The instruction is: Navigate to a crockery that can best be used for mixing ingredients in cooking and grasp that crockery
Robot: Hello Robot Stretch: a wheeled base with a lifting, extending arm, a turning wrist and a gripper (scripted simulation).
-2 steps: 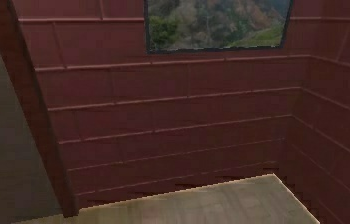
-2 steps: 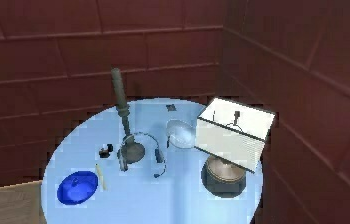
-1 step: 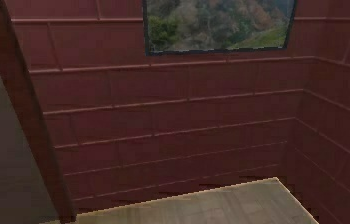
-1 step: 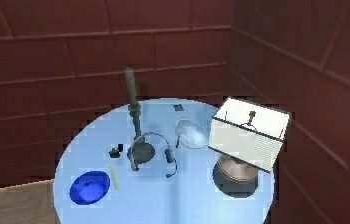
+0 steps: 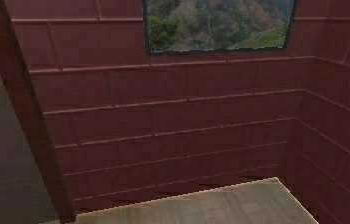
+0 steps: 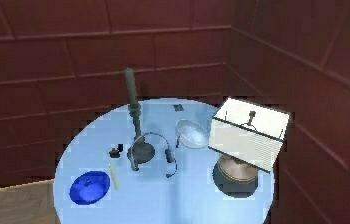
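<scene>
A round pale-blue table (image 6: 93, 145) stands in the arm side view. On its near left part sits a deep blue bowl (image 6: 88, 187). A smaller pale, glassy bowl (image 6: 191, 132) rests near the table's middle, toward the right. Between them stands a tall grey upright post on a round dark base (image 6: 139, 150), with a headset beside it.
A lamp with a white box-shaped shade on a round grey-brown base stands at the table's right. A short yellowish stick (image 6: 114, 178) lies by the blue bowl. Dark red panelled walls (image 5: 183, 110) enclose the corner, with a landscape picture (image 5: 218, 24) above and wooden floor (image 5: 213, 205) below.
</scene>
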